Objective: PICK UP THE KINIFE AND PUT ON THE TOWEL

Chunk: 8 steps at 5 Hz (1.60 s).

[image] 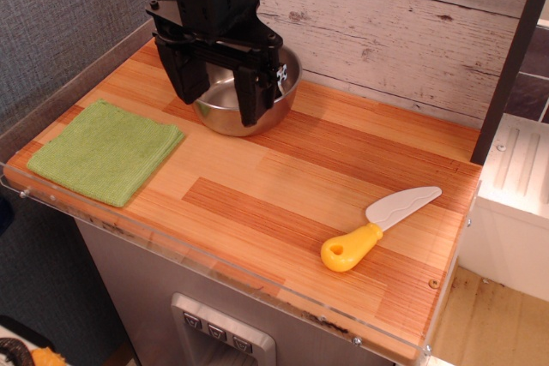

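Note:
The knife (pixel 377 229) lies flat on the wooden tabletop at the front right, its white blade pointing to the back right and its yellow-orange handle toward the front. The light-green towel (pixel 107 150) lies folded at the left of the table. My gripper (pixel 216 102) is black and hangs at the back of the table, over the steel bowl, far from the knife. Its fingers are spread apart and hold nothing.
A steel bowl (pixel 279 92) stands at the back behind my gripper. The table (pixel 283 186) has a clear plastic rim along its front edge. A grey wall is on the left, a plank wall behind, and a dark post (pixel 510 57) at the right.

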Motion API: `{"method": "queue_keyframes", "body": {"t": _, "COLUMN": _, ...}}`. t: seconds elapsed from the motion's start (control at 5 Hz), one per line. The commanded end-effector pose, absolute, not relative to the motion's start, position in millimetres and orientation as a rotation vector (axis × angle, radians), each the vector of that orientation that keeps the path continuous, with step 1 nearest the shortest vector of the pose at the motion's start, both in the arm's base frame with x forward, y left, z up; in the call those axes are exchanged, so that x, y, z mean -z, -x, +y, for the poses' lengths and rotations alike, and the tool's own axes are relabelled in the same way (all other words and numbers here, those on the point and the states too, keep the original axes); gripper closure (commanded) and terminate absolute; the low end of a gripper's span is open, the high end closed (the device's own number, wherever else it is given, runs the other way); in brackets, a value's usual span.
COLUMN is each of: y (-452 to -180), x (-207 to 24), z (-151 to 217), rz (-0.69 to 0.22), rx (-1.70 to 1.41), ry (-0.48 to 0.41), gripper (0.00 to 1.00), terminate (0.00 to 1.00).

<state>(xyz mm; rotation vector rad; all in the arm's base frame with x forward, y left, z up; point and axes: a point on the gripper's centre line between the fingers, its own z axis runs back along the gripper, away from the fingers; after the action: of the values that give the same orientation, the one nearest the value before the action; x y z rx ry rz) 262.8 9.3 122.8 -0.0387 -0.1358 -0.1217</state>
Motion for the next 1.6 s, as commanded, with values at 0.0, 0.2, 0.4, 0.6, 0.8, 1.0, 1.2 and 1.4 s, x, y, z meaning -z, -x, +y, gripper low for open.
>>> {"method": "queue_keyframes", "body": {"t": 0.0, "y": -263, "x": -123, "z": 9, "rz": -0.136, "rx": 0.122, "ry": 0.039, "gripper": 0.00, "terminate": 0.00}}
{"method": "queue_keyframes", "body": {"t": 0.2, "y": -259, "x": -112, "z": -19, "rz": -0.157, "rx": 0.162, "ry": 0.039, "gripper": 0.00, "terminate": 0.00}}
{"method": "queue_keyframes", "body": {"t": 0.4, "y": -255, "x": -102, "z": -52, "rz": -0.162, "rx": 0.233, "ry": 0.033, "gripper": 0.00, "terminate": 0.00}}
{"method": "queue_keyframes", "body": {"t": 0.6, "y": -251, "x": -83, "z": -78, "rz": -0.130, "rx": 0.279, "ry": 0.029, "gripper": 0.00, "terminate": 0.00}}
{"method": "queue_keyframes", "body": {"t": 0.8, "y": -251, "x": -60, "z": -89, "rz": -0.095, "rx": 0.255, "ry": 0.023, "gripper": 0.00, "terminate": 0.00}}
{"method": "queue_keyframes", "body": {"t": 1.0, "y": -252, "x": -45, "z": -94, "rz": -0.081, "rx": 0.258, "ry": 0.021, "gripper": 0.00, "terminate": 0.00}}
{"method": "queue_keyframes", "body": {"t": 1.2, "y": -253, "x": -34, "z": -99, "rz": -0.085, "rx": 0.267, "ry": 0.022, "gripper": 0.00, "terminate": 0.00}}
{"method": "queue_keyframes", "body": {"t": 1.4, "y": -254, "x": -23, "z": -102, "rz": -0.076, "rx": 0.275, "ry": 0.018, "gripper": 0.00, "terminate": 0.00}}
